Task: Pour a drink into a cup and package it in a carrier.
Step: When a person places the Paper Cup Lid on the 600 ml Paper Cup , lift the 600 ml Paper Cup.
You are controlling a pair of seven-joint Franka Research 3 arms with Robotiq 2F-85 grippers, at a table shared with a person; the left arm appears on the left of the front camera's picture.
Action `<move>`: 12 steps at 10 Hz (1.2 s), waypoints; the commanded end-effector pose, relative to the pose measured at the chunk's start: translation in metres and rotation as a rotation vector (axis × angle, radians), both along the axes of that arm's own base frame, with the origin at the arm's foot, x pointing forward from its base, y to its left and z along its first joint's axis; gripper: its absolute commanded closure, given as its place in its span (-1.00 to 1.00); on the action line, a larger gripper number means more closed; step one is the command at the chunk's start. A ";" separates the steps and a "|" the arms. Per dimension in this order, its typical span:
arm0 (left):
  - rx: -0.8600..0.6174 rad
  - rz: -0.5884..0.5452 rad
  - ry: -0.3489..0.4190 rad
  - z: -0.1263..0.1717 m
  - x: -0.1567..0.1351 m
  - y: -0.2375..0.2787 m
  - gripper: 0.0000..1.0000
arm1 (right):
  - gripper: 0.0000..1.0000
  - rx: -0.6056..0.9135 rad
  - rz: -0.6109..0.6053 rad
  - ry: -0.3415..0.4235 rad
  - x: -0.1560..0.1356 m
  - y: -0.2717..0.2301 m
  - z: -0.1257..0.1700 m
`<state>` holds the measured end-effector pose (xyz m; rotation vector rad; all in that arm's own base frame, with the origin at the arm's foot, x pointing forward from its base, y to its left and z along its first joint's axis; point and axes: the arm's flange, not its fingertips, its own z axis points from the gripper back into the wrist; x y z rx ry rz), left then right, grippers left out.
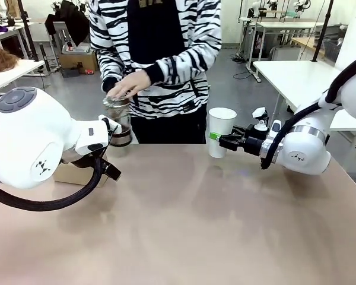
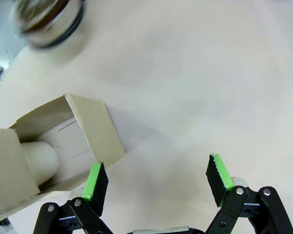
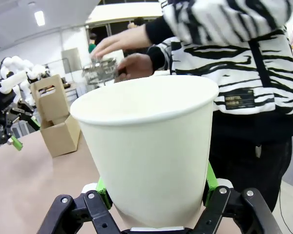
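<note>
Right pincer (image 1: 221, 140), right of centre in the front view, is clamped on the tall white paper cup (image 1: 221, 127), about halfway up its wall. The cup is upright with its mouth open, near the far edge of the pale tan worktop (image 1: 184, 225). Whether its base touches the surface, I cannot tell. In the right wrist view the green pads (image 3: 103, 191) press either side of the cup's wall.

Left pincer (image 2: 157, 176) has its jaws wide with nothing between them and bare worktop below. One green pad (image 2: 94, 178) sits just beside a corner of the brown cardboard cup carrier (image 2: 90, 129), at the lower left of the left wrist frame. I cannot tell whether they touch. A white rounded thing (image 2: 39, 158) lies in the carrier's open compartment, too blurred to name.

In the front view the carrier sits at centre left, mostly hidden under the left arm's white bulk. In the right wrist view it stands at the left of the frame, its central handle upright.

A person in a black-and-white striped top (image 1: 160, 53) stands at the far side, upper centre. One hand (image 1: 130, 83) lies flat over the top of a clear glass jar (image 1: 120, 122). There is dark brown liquid (image 1: 122, 133) in the jar's lower part. The jar is left of the cup, well apart from it.
</note>
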<state>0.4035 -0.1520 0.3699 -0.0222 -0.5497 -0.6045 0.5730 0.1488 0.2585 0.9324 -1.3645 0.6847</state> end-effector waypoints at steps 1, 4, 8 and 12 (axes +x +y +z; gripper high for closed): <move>-0.002 -0.001 0.000 0.000 0.000 0.000 -1.00 | -0.60 0.002 0.003 0.004 -0.003 0.000 0.005; -0.002 -0.001 0.000 0.000 0.000 0.000 -1.00 | -0.60 0.002 0.003 0.004 -0.003 0.000 0.005; -0.002 -0.001 0.000 0.000 0.000 0.000 -1.00 | -0.60 0.002 0.003 0.004 -0.003 0.000 0.005; -0.002 -0.001 0.000 0.000 0.000 0.000 -1.00 | -0.60 0.002 0.003 0.004 -0.003 0.000 0.005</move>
